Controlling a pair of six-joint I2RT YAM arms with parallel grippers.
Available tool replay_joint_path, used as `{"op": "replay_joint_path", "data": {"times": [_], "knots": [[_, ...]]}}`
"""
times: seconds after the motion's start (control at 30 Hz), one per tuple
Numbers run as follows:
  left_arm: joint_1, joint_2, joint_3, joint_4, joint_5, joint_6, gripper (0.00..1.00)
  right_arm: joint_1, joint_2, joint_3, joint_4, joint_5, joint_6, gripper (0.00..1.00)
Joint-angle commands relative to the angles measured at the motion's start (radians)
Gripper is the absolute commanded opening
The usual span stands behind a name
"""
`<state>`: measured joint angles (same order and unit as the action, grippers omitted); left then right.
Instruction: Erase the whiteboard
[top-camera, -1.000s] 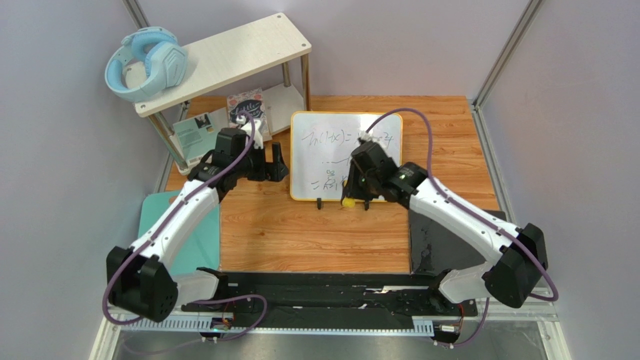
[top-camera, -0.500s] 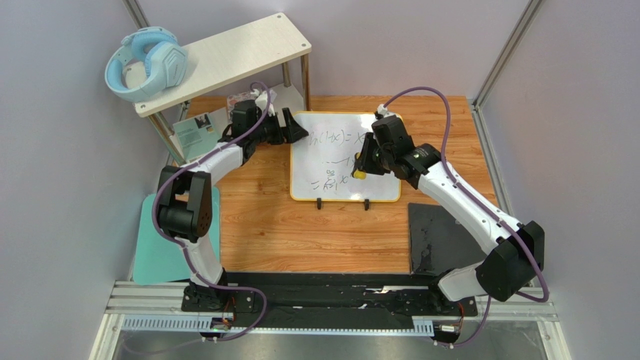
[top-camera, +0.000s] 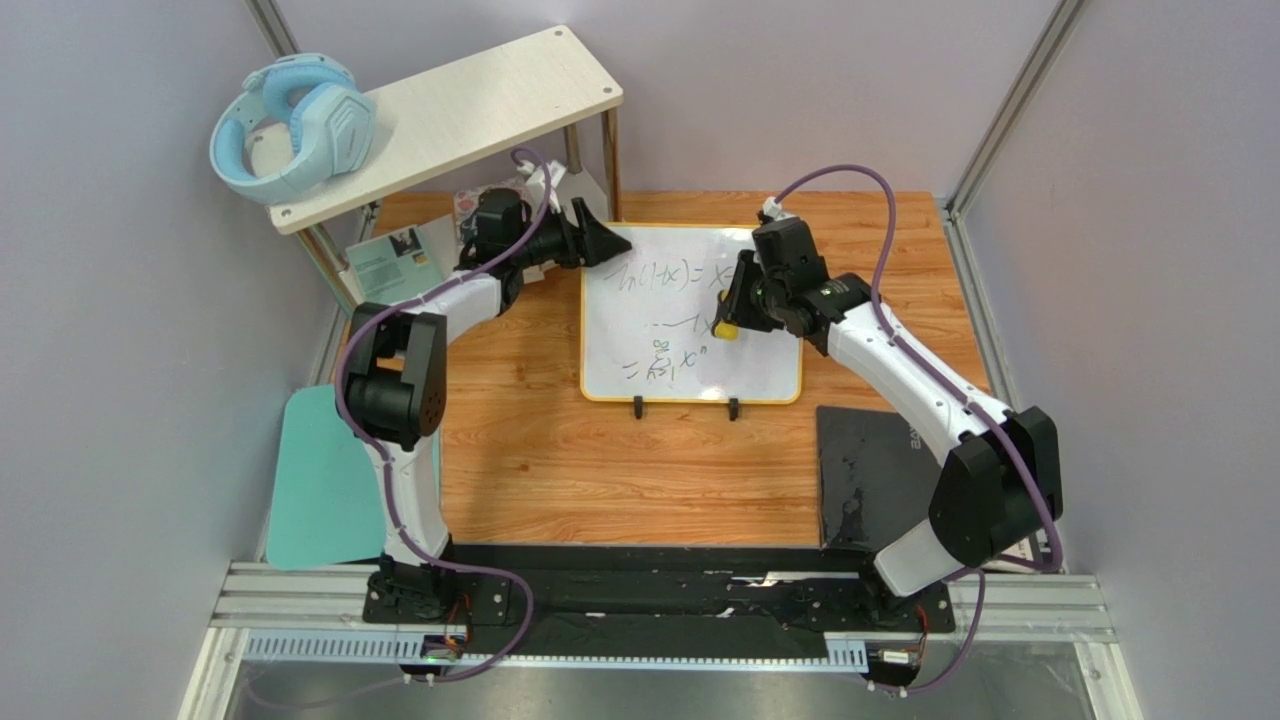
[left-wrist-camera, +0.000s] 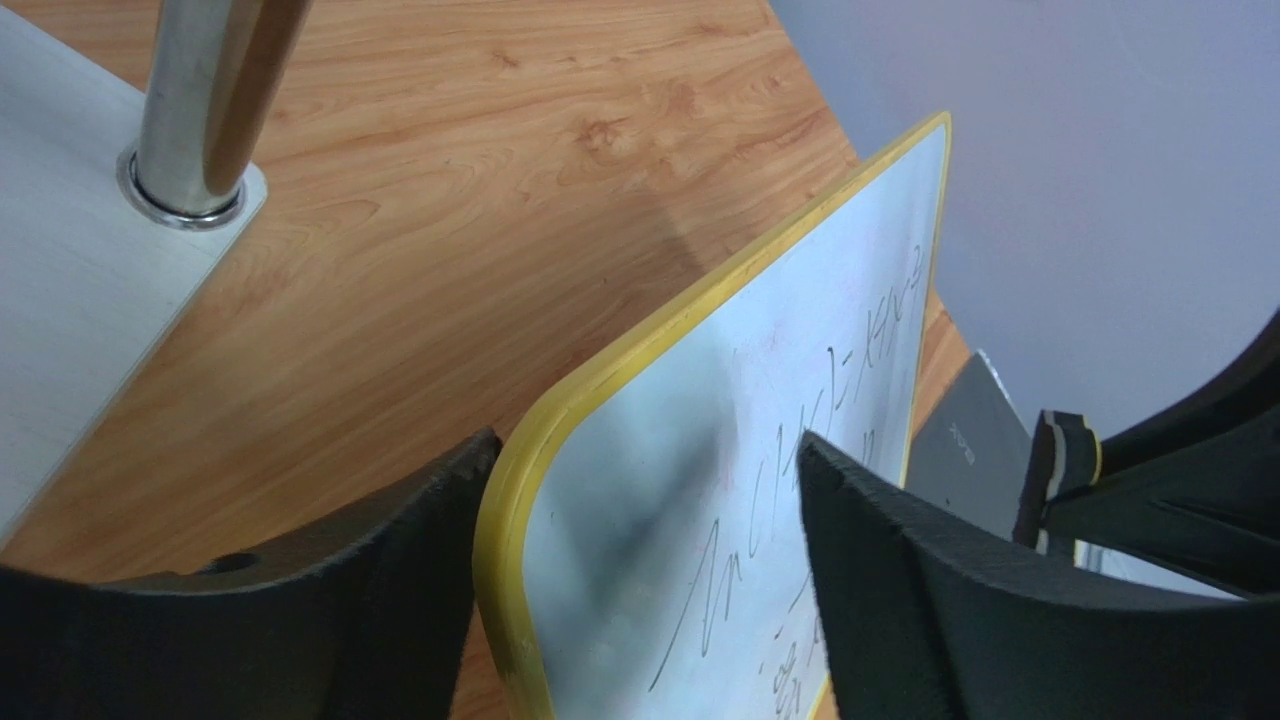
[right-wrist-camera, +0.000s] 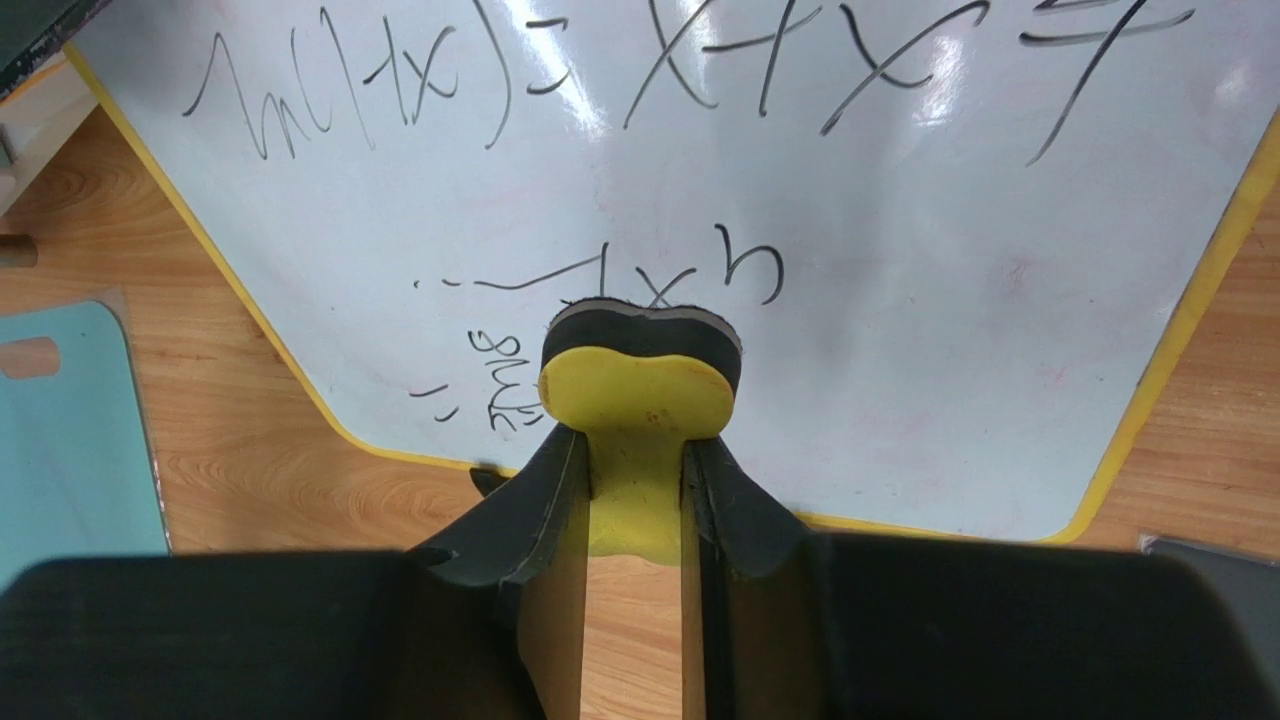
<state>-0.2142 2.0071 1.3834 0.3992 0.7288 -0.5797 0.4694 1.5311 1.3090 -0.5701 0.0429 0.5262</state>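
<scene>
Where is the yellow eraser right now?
In the top view, the yellow eraser is gripped by the right pincer, held in the air over the whiteboard, just right of its middle.

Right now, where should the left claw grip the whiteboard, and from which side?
The whiteboard's far left corner, from the left: the thin frame there stands off the table, between the open left claw's fingers, clear of the eraser.
</scene>
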Motion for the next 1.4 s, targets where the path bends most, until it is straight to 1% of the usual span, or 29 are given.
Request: {"op": "replay_joint_path", "data": {"times": [0.0,0.13,0.17,0.23,0.3,0.33,0.37,0.43,0.47,0.5,0.7,0.83,0.93,1.0,1.17,1.27,1.37], "knots": [[0.009,-0.013,-0.024,0.159,0.052,-0.046,0.71,-0.020,0.029,0.053,0.108,-0.028,-0.038,0.00],[0.016,-0.018,-0.044,0.191,0.046,-0.060,0.69,-0.031,0.067,0.081,0.119,-0.028,-0.064,0.00],[0.021,-0.016,-0.044,0.193,0.049,-0.063,0.65,-0.034,0.073,0.081,0.134,-0.023,-0.069,0.00],[0.027,-0.013,-0.044,0.194,0.063,-0.066,0.62,-0.031,0.086,0.073,0.157,0.001,-0.075,0.00],[0.035,-0.007,-0.041,0.188,0.073,-0.065,0.53,-0.032,0.099,0.073,0.188,0.024,-0.084,0.00],[0.039,-0.005,-0.038,0.185,0.086,-0.062,0.48,-0.032,0.104,0.075,0.197,0.046,-0.089,0.00],[0.042,-0.004,-0.037,0.169,0.090,-0.057,0.38,-0.032,0.109,0.078,0.216,0.055,-0.095,0.00],[0.053,0.001,-0.032,0.153,0.089,-0.055,0.20,-0.034,0.127,0.085,0.243,0.066,-0.126,0.00],[0.055,0.004,-0.032,0.155,0.089,-0.057,0.05,-0.032,0.136,0.093,0.257,0.072,-0.130,0.00],[0.058,0.005,-0.032,0.148,0.086,-0.054,0.00,-0.034,0.145,0.105,0.259,0.077,-0.144,0.00],[0.059,0.013,-0.038,0.158,0.122,-0.029,0.00,-0.035,0.216,0.180,0.266,0.103,-0.204,0.00],[0.061,0.012,-0.052,0.162,0.121,-0.002,0.00,-0.035,0.265,0.220,0.305,0.124,-0.262,0.00],[0.062,0.021,-0.050,0.153,0.126,0.014,0.00,-0.035,0.329,0.254,0.323,0.124,-0.285,0.00],[0.062,0.022,-0.053,0.142,0.123,0.032,0.00,-0.035,0.372,0.286,0.317,0.094,-0.293,0.00],[0.062,0.027,-0.049,0.084,0.115,0.093,0.00,-0.022,0.422,0.302,0.328,-0.014,-0.282,0.00],[0.062,0.022,-0.044,0.047,0.110,0.126,0.00,0.014,0.434,0.311,0.323,-0.061,-0.293,0.00],[0.062,0.015,-0.041,0.018,0.101,0.146,0.00,0.057,0.446,0.334,0.279,-0.070,-0.295,0.00]]}}
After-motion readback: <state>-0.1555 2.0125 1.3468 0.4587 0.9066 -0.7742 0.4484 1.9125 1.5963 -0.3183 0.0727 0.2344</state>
